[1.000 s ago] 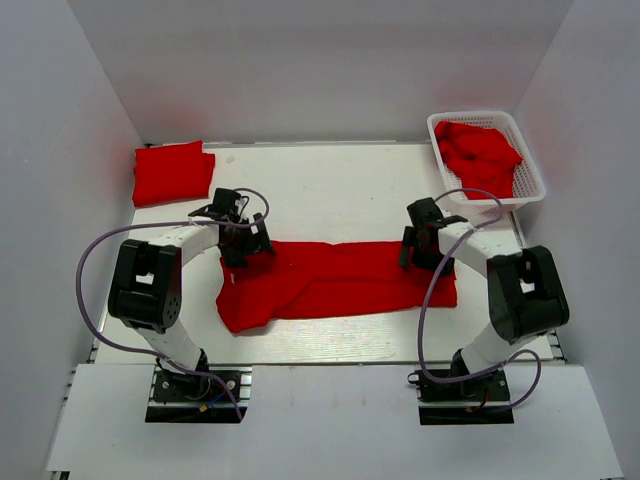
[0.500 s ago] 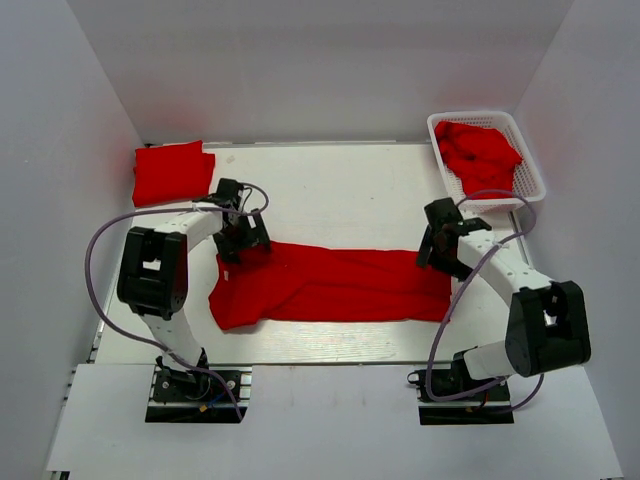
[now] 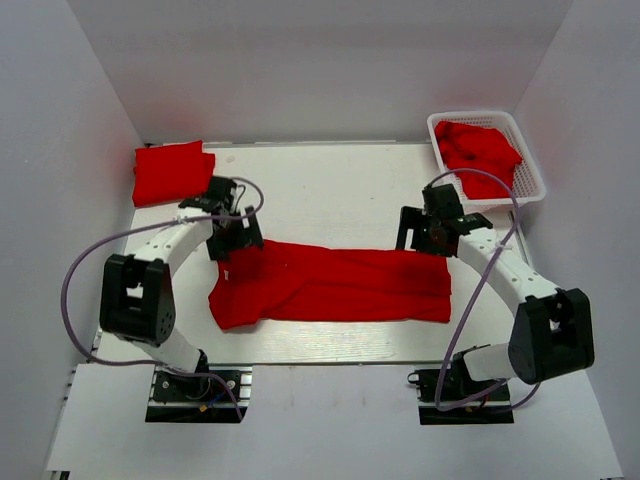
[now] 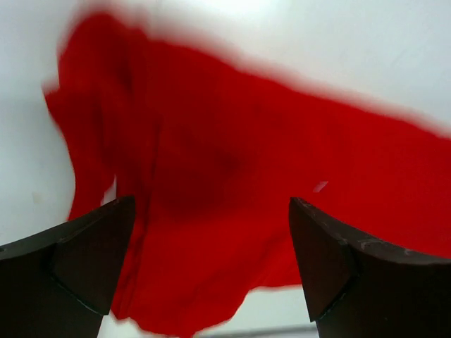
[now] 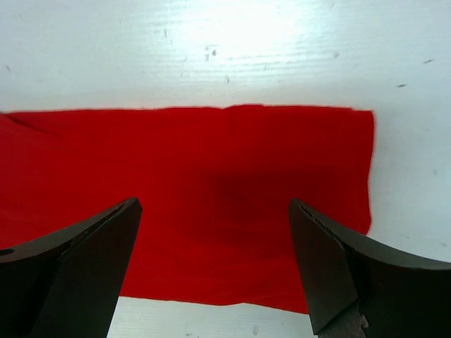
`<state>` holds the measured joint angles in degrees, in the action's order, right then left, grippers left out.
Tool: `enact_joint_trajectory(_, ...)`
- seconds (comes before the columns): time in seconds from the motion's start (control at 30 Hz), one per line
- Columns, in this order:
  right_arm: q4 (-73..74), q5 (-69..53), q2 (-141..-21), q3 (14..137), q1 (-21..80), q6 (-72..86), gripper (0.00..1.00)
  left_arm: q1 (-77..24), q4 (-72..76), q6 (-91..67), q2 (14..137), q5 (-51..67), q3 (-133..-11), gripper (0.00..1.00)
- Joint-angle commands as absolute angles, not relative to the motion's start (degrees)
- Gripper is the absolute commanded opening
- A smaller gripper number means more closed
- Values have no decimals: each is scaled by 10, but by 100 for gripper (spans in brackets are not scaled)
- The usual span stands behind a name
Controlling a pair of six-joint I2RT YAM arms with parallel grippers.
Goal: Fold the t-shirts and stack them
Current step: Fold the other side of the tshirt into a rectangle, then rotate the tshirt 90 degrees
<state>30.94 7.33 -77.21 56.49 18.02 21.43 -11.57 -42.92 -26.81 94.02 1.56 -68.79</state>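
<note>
At bench [image 3: 330,190] centre | shirt [image 3: 330,285] released as strip | left end effector [image 3: 236,245], right end effector [image 3: 420,242] spread, empty, backed toward 12 o'clock | next fold due

Two tools: left tool [image 3: 238,243], right tool [image 3: 422,240]. One white basket [image 3: 533,172]. One outspread red t-shirt [image 3: 340,286] left of basket, nearer the arm bases. One folded red pile [image 3: 172,172] far left of basket. One red heap [image 3: 480,150] inside basket, shirt number impossible to tell.

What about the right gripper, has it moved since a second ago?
Yes. The right gripper has moved away from its base, nearer the white basket.
</note>
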Motion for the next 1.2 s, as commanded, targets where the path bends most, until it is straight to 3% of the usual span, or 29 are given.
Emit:
enact_joint_trajectory(0.0,279,17,-799,547,185,195,90,-127,-446,-258,879,54,-604,100)
enact_joint_trajectory(0.17,252,-15,-838,527,192,198,90,-149,-410,-282,859,77,-529,100)
enact_joint_trajectory(0.4,222,-4,-900,509,195,207,90,-154,-365,-300,976,90,-558,100)
enact_joint_trajectory(0.6,225,16,-927,492,205,214,90,-148,-389,-293,1177,40,-756,100)
enact_joint_trajectory(0.8,192,-89,-929,458,240,197,90,-148,-464,-258,1412,48,-1172,100)
enact_joint_trajectory(0.9,166,-140,-931,440,272,156,90,-148,-469,-252,1536,120,-1363,100)
enact_joint_trajectory(1.17,112,-276,-1009,502,418,112,90,-171,-199,-286,1582,226,-1368,100)
